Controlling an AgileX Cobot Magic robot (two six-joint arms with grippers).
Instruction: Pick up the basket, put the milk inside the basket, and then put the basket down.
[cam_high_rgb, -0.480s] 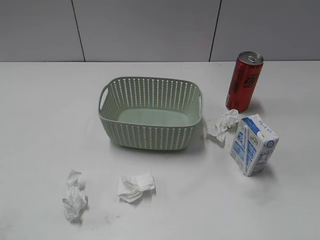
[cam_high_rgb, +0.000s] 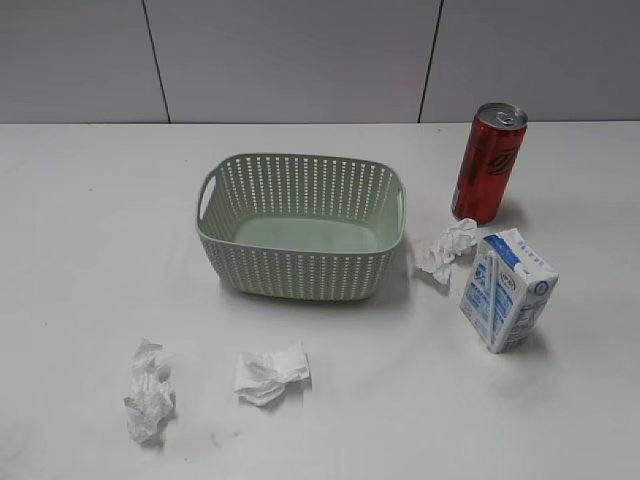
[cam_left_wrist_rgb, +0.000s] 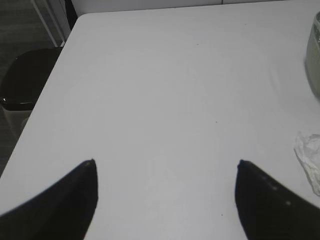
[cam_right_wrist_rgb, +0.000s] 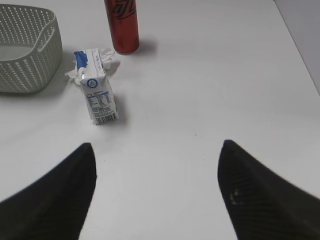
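Observation:
The pale green basket (cam_high_rgb: 300, 225) stands empty on the white table, centre of the exterior view; it also shows at the top left of the right wrist view (cam_right_wrist_rgb: 25, 47). The white and blue milk carton (cam_high_rgb: 505, 290) stands upright to its right, and in the right wrist view (cam_right_wrist_rgb: 97, 87). My left gripper (cam_left_wrist_rgb: 165, 162) is open and empty over bare table, well left of the basket, whose edge (cam_left_wrist_rgb: 315, 55) shows at the right. My right gripper (cam_right_wrist_rgb: 157, 145) is open and empty, short of the milk. Neither gripper shows in the exterior view.
A tall red drink can (cam_high_rgb: 488, 162) stands behind the milk. Crumpled tissues (cam_high_rgb: 445, 248) lie between basket and milk, in front of the basket (cam_high_rgb: 268, 373) and at front left (cam_high_rgb: 148, 392). A dark bin (cam_left_wrist_rgb: 22, 80) stands off the table's left edge.

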